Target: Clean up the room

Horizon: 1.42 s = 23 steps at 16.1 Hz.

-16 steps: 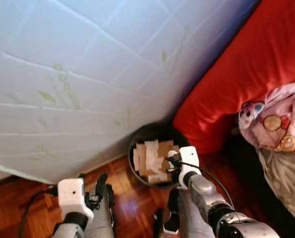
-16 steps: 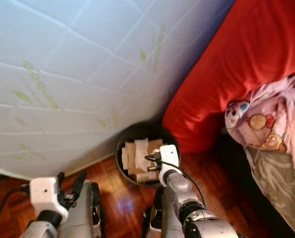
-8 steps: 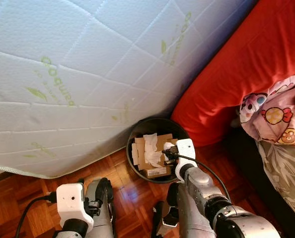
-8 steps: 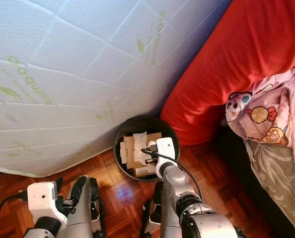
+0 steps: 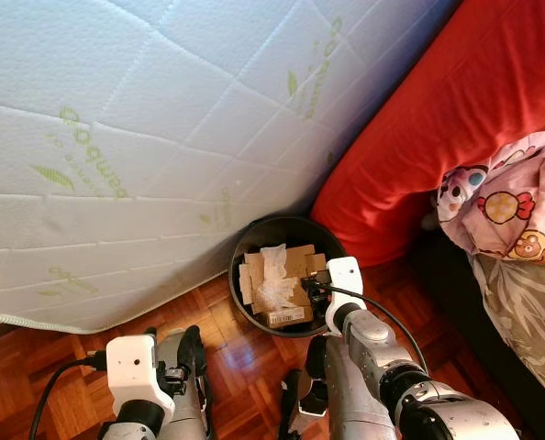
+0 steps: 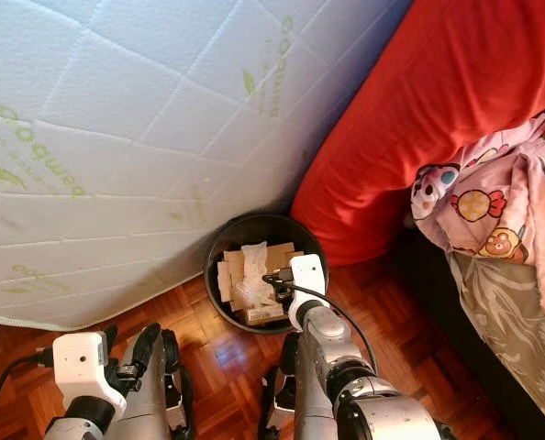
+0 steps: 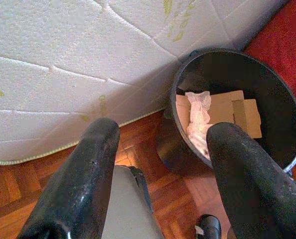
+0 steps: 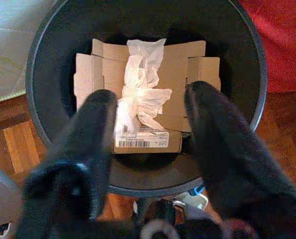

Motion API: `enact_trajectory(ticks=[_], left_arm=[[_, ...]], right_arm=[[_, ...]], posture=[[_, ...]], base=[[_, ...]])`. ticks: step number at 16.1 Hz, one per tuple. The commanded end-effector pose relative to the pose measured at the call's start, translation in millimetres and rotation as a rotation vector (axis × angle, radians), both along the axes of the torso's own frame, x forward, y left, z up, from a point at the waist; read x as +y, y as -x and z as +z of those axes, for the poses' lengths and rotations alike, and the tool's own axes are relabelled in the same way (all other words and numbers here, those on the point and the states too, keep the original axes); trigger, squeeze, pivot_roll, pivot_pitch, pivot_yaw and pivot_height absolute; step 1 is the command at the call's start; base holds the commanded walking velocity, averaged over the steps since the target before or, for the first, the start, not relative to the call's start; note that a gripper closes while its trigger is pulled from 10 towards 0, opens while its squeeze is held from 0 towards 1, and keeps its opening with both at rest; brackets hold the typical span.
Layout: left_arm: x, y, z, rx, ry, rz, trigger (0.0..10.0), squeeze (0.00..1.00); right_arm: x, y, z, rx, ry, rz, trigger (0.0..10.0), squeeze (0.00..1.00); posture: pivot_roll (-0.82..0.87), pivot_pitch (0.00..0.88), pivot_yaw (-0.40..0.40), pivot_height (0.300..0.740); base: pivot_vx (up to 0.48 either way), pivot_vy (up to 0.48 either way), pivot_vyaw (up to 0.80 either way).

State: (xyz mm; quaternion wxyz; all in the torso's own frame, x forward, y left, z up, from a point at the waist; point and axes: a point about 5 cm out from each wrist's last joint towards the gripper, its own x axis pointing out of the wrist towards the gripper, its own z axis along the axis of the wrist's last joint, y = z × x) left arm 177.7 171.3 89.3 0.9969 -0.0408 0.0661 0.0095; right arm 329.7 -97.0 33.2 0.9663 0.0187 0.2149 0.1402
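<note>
Two grippers are in sight, and both have their fingers spread wide with nothing between them. The right gripper [image 8: 148, 144] hangs directly over the black bin [image 5: 240, 289], which stands on the parquet floor [image 5: 34, 353] in the corner where the leaning white mattress [image 5: 144, 137] meets the red-covered bed [image 5: 419, 147]. Inside the bin lie flattened cardboard [image 8: 178, 74] and a crumpled clear plastic wrapper [image 8: 138, 94], the wrapper on top of the card. The left gripper [image 7: 160, 164] is held low, off to the side of the bin and apart from it.

From where I stand, the wrapper looks the likeliest to cause trouble: it is light and sits high on the pile, so it could catch on a finger as the arm lifts away and be dragged back out. The cardboard rests loosely too, and one flap leans toward the bin's wall, so a knock to the rim might tip the bin or shift the pile. The mattress leans right over the bin, and a bump from the robot's body could disturb it.

How deep the bin is, and what lies under the card, I can't make out. The label on the box [image 8: 140, 138] is too small to read. The patterned pink bedding [image 5: 506, 202] runs out of the picture, and the floor past the robot's feet is cut off.
</note>
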Motion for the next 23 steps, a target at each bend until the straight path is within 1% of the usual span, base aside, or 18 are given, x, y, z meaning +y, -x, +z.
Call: enact_trajectory(ticks=[1, 2, 3, 4, 5, 7, 8, 9, 10, 11, 13, 14, 15, 16, 18, 21, 22, 23], left_arm=[[-0.6, 5.1, -6.6, 0.041, 0.01, 0.001, 10.0, 0.0], [-0.3, 4.2, -6.9, 0.042, 0.01, 0.001, 10.0, 0.0], [0.2, 1.0, -8.8, 0.043, 0.009, 0.001, 10.0, 0.0], [0.8, -0.3, -10.0, 0.044, 0.009, 0.002, 10.0, 0.0], [2.7, -2.9, -14.0, 0.05, 0.009, 0.005, 10.0, 0.0], [7.2, -8.9, -25.0, 0.071, 0.006, 0.006, 10.0, 0.0], [7.8, -10.0, -26.3, 0.074, 0.004, 0.004, 10.0, 0.0], [11.3, -15.9, -33.6, 0.092, -0.005, -0.008, 10.0, 0.0], [17.5, -24.6, -44.7, 0.119, -0.018, -0.021, 10.0, 0.0], [20.8, -28.6, -51.3, 0.137, -0.026, -0.029, 10.0, 0.0], [26.8, -35.8, -63.9, 0.169, -0.034, -0.027, 10.0, 0.0], [30.8, -42.4, -73.8, 0.195, -0.034, -0.022, 10.0, 0.0], [32.9, -48.8, -83.2, 0.231, -0.032, -0.033, 10.0, 0.0], [33.8, -49.3, -86.4, 0.245, -0.035, -0.035, 10.0, 0.0], [40.9, -54.9, -97.1, 0.288, -0.045, -0.034, 10.0, 0.0], [51.2, -60.2, -105.9, 0.328, -0.047, -0.005, 10.0, 0.0], [52.9, -61.5, -111.7, 0.358, -0.041, 0.009, 10.0, 0.0], [52.9, -61.5, -111.7, 0.358, -0.041, 0.009, 10.0, 0.0]], right_arm=[[-5.4, 8.8, -11.6, 0.043, -0.003, -0.02, 10.0, 1.0], [-5.5, 8.4, -11.2, 0.041, 0.0, -0.019, 10.0, 0.38], [-8.3, 7.1, -9.8, 0.037, -0.024, -0.044, 10.0, 0.0], [-9.7, 7.0, -9.9, 0.037, -0.035, -0.059, 10.0, 0.0], [-16.9, 8.9, -11.8, 0.029, -0.066, -0.093, 10.0, 0.0], [-43.8, 21.6, -25.1, 0.042, -0.112, -0.231, 10.0, 0.0], [-47.0, 24.1, -27.6, 0.046, -0.111, -0.241, 10.0, 0.0], [-59.8, 35.6, -37.8, 0.069, -0.104, -0.258, 10.0, 0.0], [-68.5, 50.5, -50.8, 0.114, -0.086, -0.273, 10.0, 0.0], [-72.0, 61.9, -60.1, 0.145, -0.065, -0.275, 10.0, 0.0], [-77.8, 78.0, -71.8, 0.186, -0.058, -0.294, 10.0, 0.0], [-80.5, 87.9, -78.8, 0.216, -0.061, -0.323, 10.0, 0.0], [-77.8, 93.6, -83.8, 0.25, -0.054, -0.328, 10.0, 0.0], [-76.4, 96.0, -85.7, 0.259, -0.045, -0.323, 10.0, 0.0], [-68.8, 102.7, -91.5, 0.298, -0.04, -0.314, 10.0, 0.0], [-61.4, 106.6, -94.6, 0.322, -0.047, -0.279, 10.0, 0.0], [-60.9, 109.1, -96.8, 0.343, -0.018, -0.262, 10.0, 0.0], [-60.9, 109.1, -96.8, 0.343, -0.018, -0.262, 10.0, 0.0]], posture=[[0.23, 0.451, -0.165, 0.611], [0.23, 0.45, -0.164, 0.611], [0.23, 0.436, -0.162, 0.611], [0.22, 0.428, -0.163, 0.611], [0.22, 0.401, -0.156, 0.615], [0.21, 0.334, -0.139, 0.64], [0.21, 0.334, -0.139, 0.645], [0.2, 0.273, -0.124, 0.655], [0.18, 0.236, -0.12, 0.66], [0.17, 0.208, -0.115, 0.66], [0.17, 0.15, -0.099, 0.66], [0.16, 0.101, -0.082, 0.66], [0.14, 0.062, -0.07, 0.66], [0.14, 0.054, -0.068, 0.66], [0.13, 0.006, -0.055, 0.66], [0.14, 0.0, -0.054, 0.66], [0.14, 0.0, -0.06, 0.68], [0.14, 0.0, -0.06, 0.68]], base=[[0.0, 0.0, 0.0], [0.0, 0.0, 0.0], [0.0, 0.0, 0.0], [0.0, 0.0, 0.0], [0.0, 0.0, 0.0], [0.0, 0.0, 0.0], [0.0, 0.0, 0.0], [0.0, 0.0, 0.0], [0.0, 0.0, 0.0], [0.0, 0.0, 0.0], [0.0, 0.0, 0.0], [0.0, 0.0, 0.0], [0.0, 0.0, 0.0], [0.0, 0.0, 0.0], [0.0, 0.0, 0.0], [0.0, 0.0, 0.0], [0.0, 0.0, 0.0], [0.0, 0.0, 0.0]])
